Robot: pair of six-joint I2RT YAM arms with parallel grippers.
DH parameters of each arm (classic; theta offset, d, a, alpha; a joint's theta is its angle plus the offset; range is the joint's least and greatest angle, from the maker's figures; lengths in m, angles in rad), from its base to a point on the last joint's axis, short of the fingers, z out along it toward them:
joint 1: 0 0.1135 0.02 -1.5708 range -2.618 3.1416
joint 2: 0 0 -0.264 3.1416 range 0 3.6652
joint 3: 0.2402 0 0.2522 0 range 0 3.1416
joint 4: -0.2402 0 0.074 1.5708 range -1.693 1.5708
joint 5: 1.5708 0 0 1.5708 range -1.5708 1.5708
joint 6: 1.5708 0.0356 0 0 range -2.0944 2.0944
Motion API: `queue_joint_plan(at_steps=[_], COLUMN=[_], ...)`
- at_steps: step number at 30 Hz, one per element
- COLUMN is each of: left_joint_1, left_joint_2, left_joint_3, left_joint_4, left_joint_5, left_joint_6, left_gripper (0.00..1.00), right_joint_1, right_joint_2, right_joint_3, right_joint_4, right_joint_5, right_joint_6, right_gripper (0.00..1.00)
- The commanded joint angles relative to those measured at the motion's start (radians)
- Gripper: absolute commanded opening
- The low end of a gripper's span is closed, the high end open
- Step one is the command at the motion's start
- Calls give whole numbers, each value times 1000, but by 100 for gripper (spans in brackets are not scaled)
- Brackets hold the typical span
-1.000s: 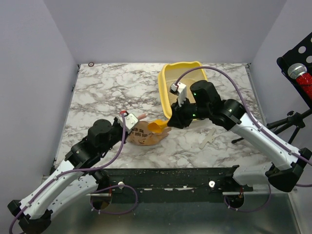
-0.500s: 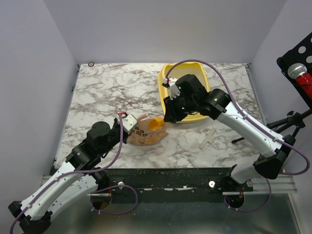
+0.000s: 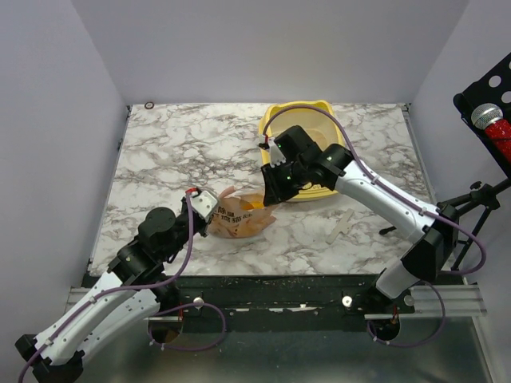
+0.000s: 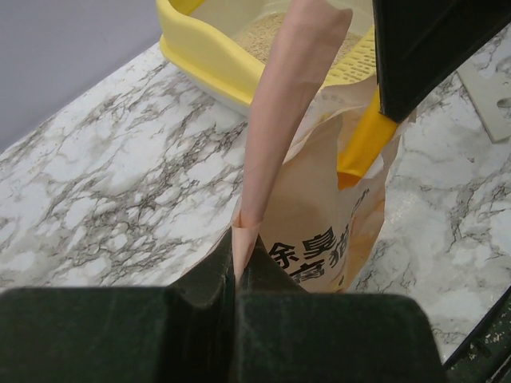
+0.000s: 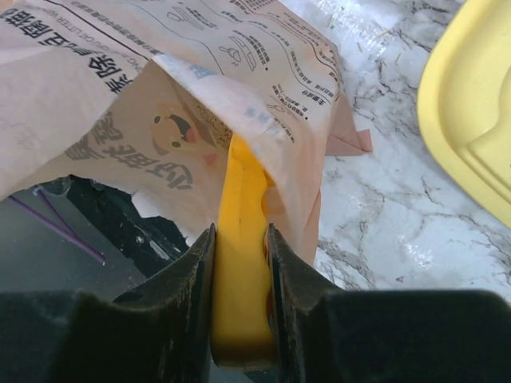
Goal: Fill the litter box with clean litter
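Near the front edge of the table, our left claw pinches the lip of the floppy bag. Our right claw clamps the handle of the stiff scoop. Loose litter spills easily, so we'd keep the scoop level.

Marble-pattern table, white with grey veining. Directly on it: yellow litter box far side, right of centre; pinkish-tan printed bag near front centre, just near-left of the box; flat pale cross-shaped scrap right of bag; small dark ring at far-left corner.
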Motion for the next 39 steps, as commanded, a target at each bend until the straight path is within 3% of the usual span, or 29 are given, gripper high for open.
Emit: queue_joint_plan(at_steps=[1,7,20,31,36,39], left_joint_1=[0,-2,-3,-2,-2,-2], left_joint_2=[-21,-33,-41,-33,-33,-55], left_joint_3=[18,12,-2,-11,-14,-19], left_joint_4=[105,104,110,119,122,127], left_joint_5=[-37,-46,-44,-67,-52,-35], left_joint_6=[-21,-18,-10,1,2,4], left_gripper=[0,0,0,0,0,0], right_joint_1=[-28,-40,-85,-91,-91,-91], right_joint_2=[59,50,-165,-243,-185,-191], right_joint_3=[-118,-281,-741,-976,-1022,-1054], right_joint_4=[53,285,962,1422,1681,1745], right_joint_5=[13,-79,-369,-397,-471,-466], right_joint_6=[23,98,401,589,694,711], right_gripper=[1,1,0,1,1,1])
